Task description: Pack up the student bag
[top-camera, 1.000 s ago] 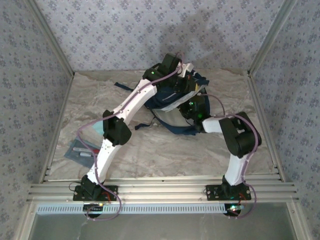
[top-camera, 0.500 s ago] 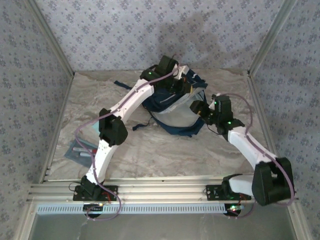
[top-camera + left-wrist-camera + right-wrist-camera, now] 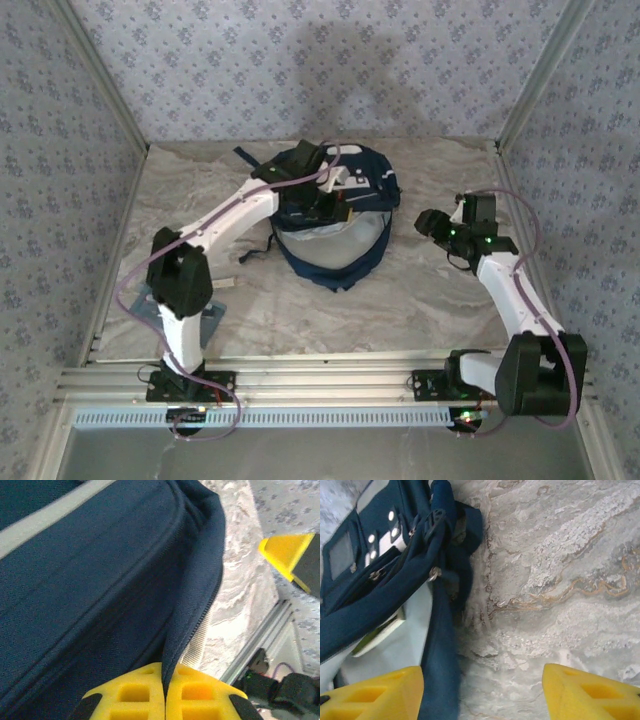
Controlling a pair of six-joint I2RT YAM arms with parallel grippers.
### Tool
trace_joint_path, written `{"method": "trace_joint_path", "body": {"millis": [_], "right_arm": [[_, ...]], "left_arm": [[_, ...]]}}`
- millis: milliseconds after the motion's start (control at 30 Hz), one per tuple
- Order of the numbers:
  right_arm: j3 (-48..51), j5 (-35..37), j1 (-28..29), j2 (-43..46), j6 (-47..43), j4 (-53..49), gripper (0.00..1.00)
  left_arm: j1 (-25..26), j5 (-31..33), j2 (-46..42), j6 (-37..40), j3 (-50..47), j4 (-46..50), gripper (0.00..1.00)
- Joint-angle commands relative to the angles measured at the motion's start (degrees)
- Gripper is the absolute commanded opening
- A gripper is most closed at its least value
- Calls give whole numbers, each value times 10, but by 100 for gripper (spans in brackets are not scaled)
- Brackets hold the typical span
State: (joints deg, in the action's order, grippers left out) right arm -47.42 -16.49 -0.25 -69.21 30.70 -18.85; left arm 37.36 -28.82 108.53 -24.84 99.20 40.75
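My left hand (image 3: pixel 164 672) pinches the student bag (image 3: pixel 338 238), right hand (image 3: pixel 482 692) free.
Navy fabric is clamped in my left; the bag lies far-centre on the counter (image 3: pixel 400 305), my right spread wide beside it, empty.

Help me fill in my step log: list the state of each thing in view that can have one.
student bag, lying on the table, main compartment open, pale lining showing.
left gripper, shut on the student bag's navy fabric edge.
right gripper, open, empty, over the table beside the student bag.
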Motion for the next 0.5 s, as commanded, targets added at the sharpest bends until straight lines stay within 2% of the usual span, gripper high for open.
{"method": "trace_joint_path", "body": {"millis": [0,67,133,167,267,300,367,467], "right_arm": [[-31,-42,3,-33,-39,5,49],[-46,-57,11,-61,-56,2,41],[-56,-56,23,-85,-65,-1,40],[-58,-58,29,-95,-64,1,40],[-62,-64,43,-121,-58,14,40],[-64,-63,48,-128,-57,15,41],[-66,-57,56,-136,-56,14,43],[-66,-51,64,-141,-52,13,47]], "left_arm": [[-38,72,-48,12,-29,24,12],[-50,139,-56,9,-32,51,18],[-53,196,-65,11,-34,56,22],[-53,216,-70,10,-33,53,28],[-41,246,-75,10,-27,35,49],[-32,253,-75,13,-22,31,53],[-8,260,-67,31,-7,28,58],[28,272,-43,61,31,48,60]]}}
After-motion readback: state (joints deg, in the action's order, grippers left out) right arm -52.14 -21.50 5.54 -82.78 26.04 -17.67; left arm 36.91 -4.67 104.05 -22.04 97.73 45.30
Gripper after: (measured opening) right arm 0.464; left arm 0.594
